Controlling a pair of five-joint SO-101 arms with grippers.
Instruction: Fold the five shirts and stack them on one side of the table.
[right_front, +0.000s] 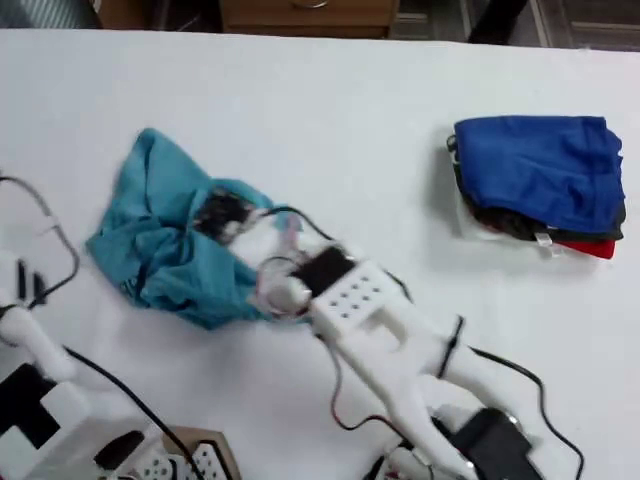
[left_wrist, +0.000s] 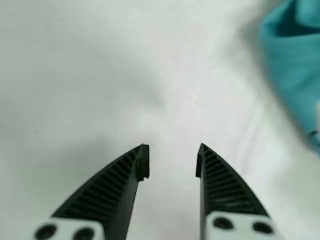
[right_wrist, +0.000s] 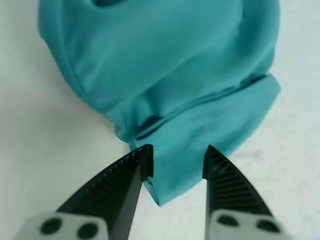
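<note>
A crumpled teal shirt (right_front: 170, 235) lies on the left half of the white table (right_front: 330, 120). My right arm comes in from the near right, and its gripper (right_front: 224, 214) sits over the shirt's edge. In the right wrist view that gripper (right_wrist: 176, 162) is open, with its two black fingers either side of a folded corner of the teal shirt (right_wrist: 165, 65). A stack of folded shirts (right_front: 540, 175), blue on top with black, red and white beneath, rests at the right. My left gripper (left_wrist: 171, 160) is open above bare table, with an edge of the teal shirt (left_wrist: 295, 60) farther off.
The left arm's base (right_front: 40, 400) and black cables (right_front: 50, 250) occupy the near left corner. More cables (right_front: 520, 380) trail by the right arm's base. Wooden furniture (right_front: 300, 12) stands past the far edge. Open tabletop lies between the teal shirt and the stack.
</note>
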